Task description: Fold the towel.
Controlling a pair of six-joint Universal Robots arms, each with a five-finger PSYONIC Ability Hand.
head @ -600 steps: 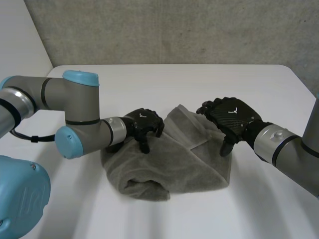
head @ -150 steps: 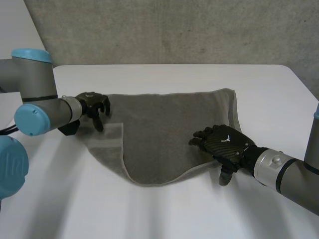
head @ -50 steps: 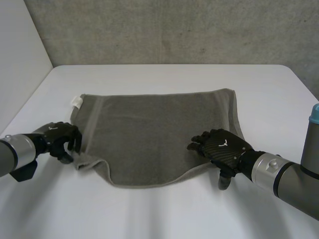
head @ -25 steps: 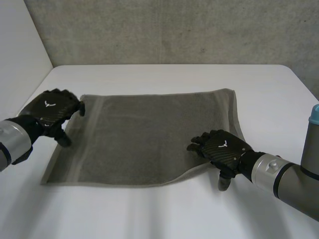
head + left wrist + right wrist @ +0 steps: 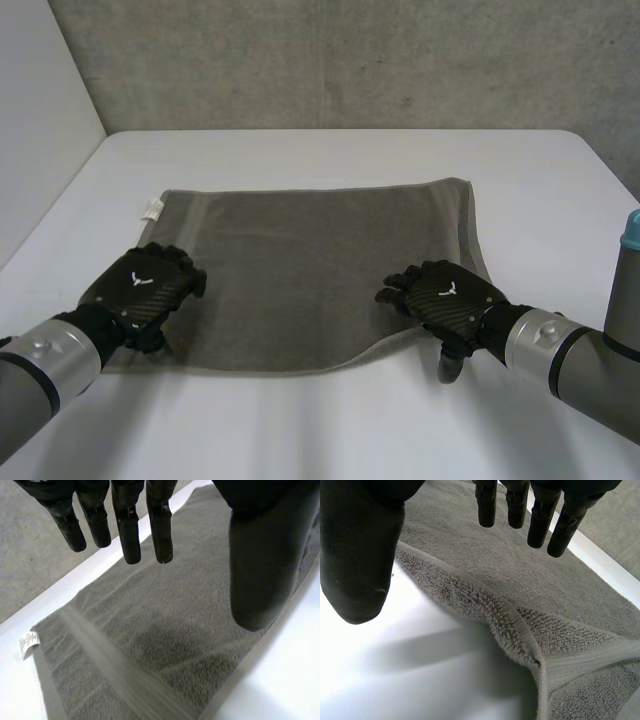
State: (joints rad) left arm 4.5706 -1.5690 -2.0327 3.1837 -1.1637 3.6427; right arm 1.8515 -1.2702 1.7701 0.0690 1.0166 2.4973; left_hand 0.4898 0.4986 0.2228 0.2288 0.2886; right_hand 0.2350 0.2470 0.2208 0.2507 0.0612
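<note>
In the head view the grey towel (image 5: 320,270) lies spread nearly flat in the middle of the white table (image 5: 330,160), with a small white tag (image 5: 152,207) at its far left corner. The left hand (image 5: 145,290) sits over the towel's near left corner. The right hand (image 5: 447,300) is at the near edge close to the right corner, where the cloth is rucked up. In the left wrist view the left hand (image 5: 260,555) is open, its fingers (image 5: 127,525) straight and well apart from the thumb, with the towel (image 5: 150,645) under the palm and the tag (image 5: 29,643) beyond the fingertips. In the right wrist view the right hand (image 5: 360,545) is also open: straight fingers (image 5: 540,520) over the towel (image 5: 470,555), thumb over bare table (image 5: 420,680), and the towel's raised, curled edge between them, ungripped.
</note>
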